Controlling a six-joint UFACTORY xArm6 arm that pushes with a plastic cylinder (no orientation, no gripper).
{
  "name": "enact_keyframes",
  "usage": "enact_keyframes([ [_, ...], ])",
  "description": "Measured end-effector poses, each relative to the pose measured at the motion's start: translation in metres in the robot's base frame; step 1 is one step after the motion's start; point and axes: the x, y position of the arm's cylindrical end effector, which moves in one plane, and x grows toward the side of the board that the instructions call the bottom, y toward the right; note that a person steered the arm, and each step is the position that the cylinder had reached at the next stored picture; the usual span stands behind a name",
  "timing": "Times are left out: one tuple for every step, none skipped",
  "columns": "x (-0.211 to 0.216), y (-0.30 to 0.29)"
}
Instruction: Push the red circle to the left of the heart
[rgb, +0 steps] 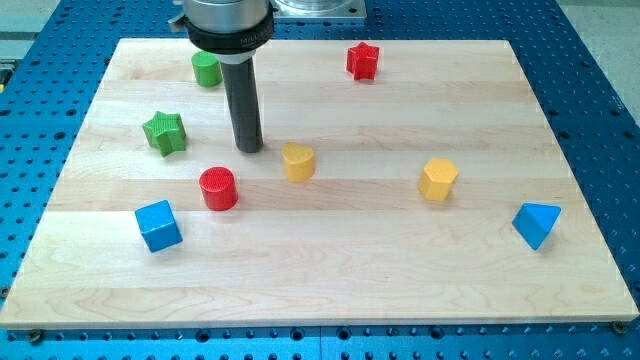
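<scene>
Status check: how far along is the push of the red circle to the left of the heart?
Done: the red circle already sits toward the view's left of the yellow heart, though lower and apart. In hand: my tip stands between them, above the circle, touching neither. Left: perhaps a nudge to bring the circle level with the heart.

On the worktop (350, 270), my tip (249, 148) stands between the green star (164, 132) on the view's left and the yellow heart (298, 161) just to its right, with the red circle (218, 188) below it and the blue cube (159, 225) lower left of that. The green circle (207, 69) and red star (362, 61) lie near the top edge. The yellow hexagon (438, 179) sits right of centre, the blue triangle (536, 224) beyond it.
</scene>
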Motion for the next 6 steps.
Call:
enact_keyframes([
  [-0.013, 0.107],
  [0.037, 0.136],
  [0.097, 0.070],
  [0.117, -0.026],
  [0.109, -0.029],
  [0.085, -0.029],
])
